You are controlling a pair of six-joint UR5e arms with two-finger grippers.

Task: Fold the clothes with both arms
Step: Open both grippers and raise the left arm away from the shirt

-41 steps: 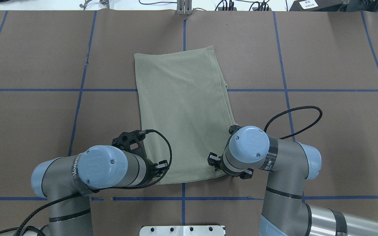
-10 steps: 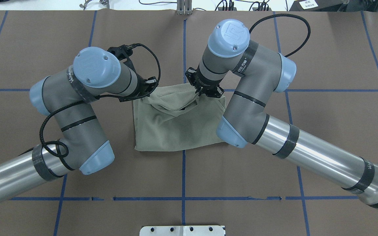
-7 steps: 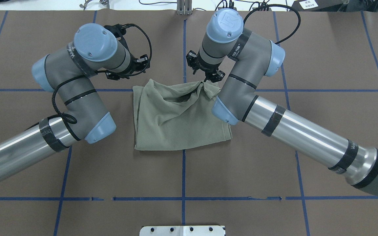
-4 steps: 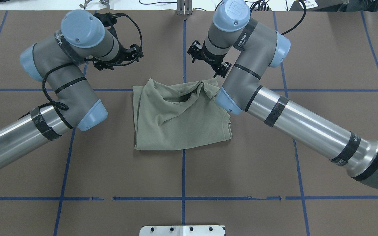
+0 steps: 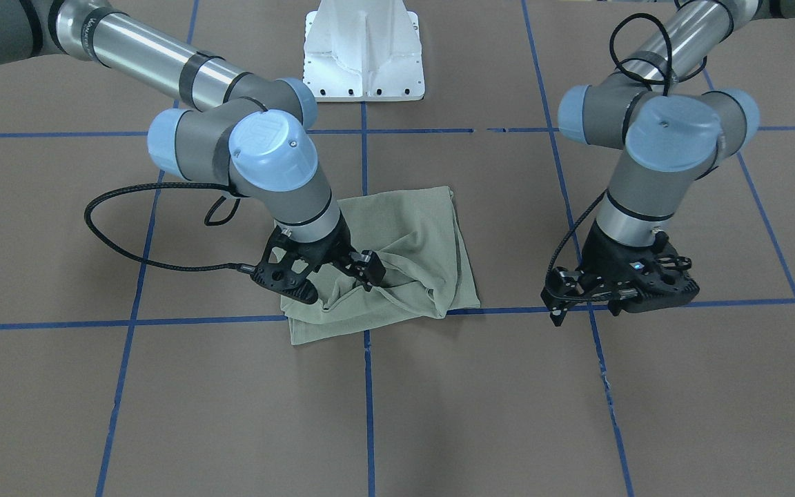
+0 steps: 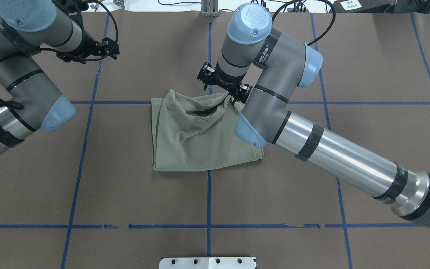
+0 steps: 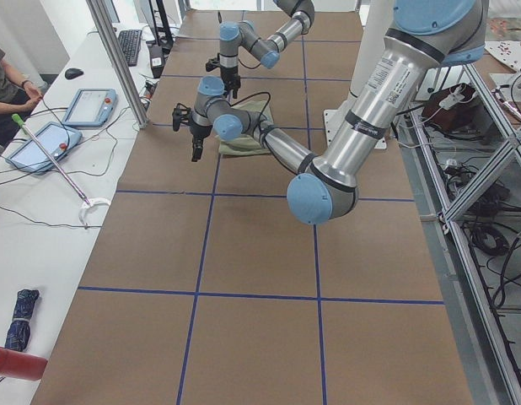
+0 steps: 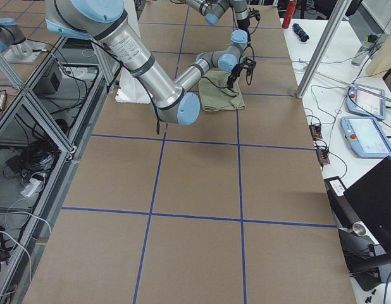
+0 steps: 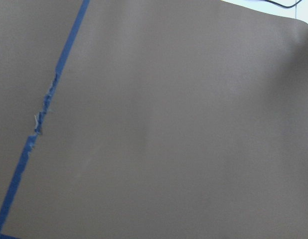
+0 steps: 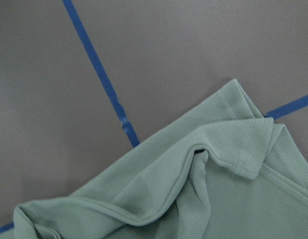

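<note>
The shirt [image 6: 196,142] is an olive-green knit, folded into a rough rectangle. Its near half lies flat, while its far edge is rumpled into raised folds around a dark hollow. It rests mid-surface [image 6: 312,149], across a crossing of the blue tape [image 6: 84,149] lines.

The right end effector [image 6: 225,87] hangs just over the shirt's far right corner, at the bunched folds. Its wrist view shows the cloth lying loose with no finger on it, and its fingers are spread.

The left end effector [image 5: 584,309] is well apart from the shirt, on the robot's left. It is over bare surface by a tape line, with its fingers spread and nothing between them.
</note>
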